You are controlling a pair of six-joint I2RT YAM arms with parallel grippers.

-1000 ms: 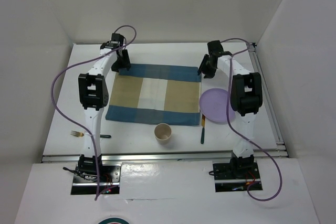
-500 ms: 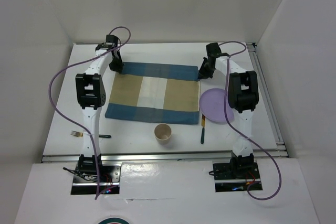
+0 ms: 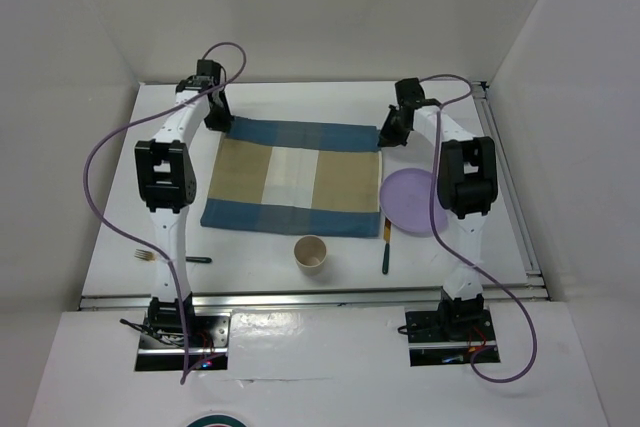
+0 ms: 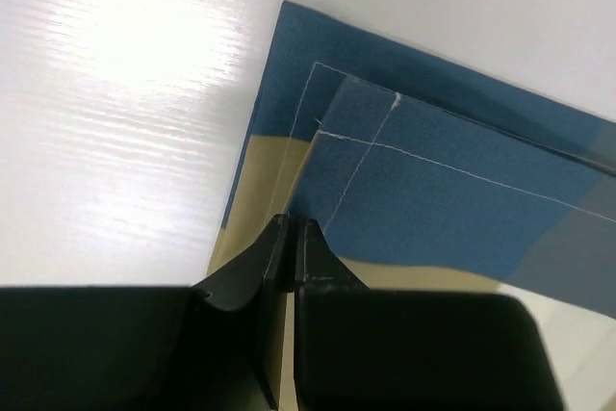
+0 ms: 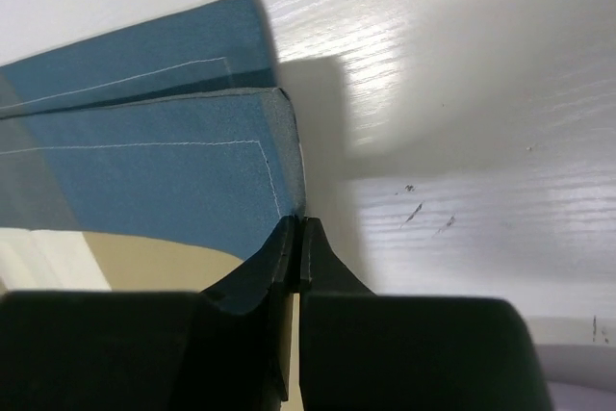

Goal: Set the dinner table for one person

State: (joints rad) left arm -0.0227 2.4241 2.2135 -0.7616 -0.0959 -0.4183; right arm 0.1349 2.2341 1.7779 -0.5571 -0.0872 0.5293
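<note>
Blue placemat (image 3: 290,179): far corners now pinched by left gripper (image 4: 292,224), right gripper (image 5: 296,224); jaws earlier spread.

**Cloth and tableware laid out**

A blue-and-tan checked placemat (image 3: 292,179) is spread across the middle of the table (image 3: 300,97), with two layers seen at its far corners. A purple plate (image 3: 410,202) is set just beside its right edge. A paper cup (image 3: 311,252), a dark-handled knife (image 3: 386,245) and a fork (image 3: 160,257) are placed toward the near edge.
</note>
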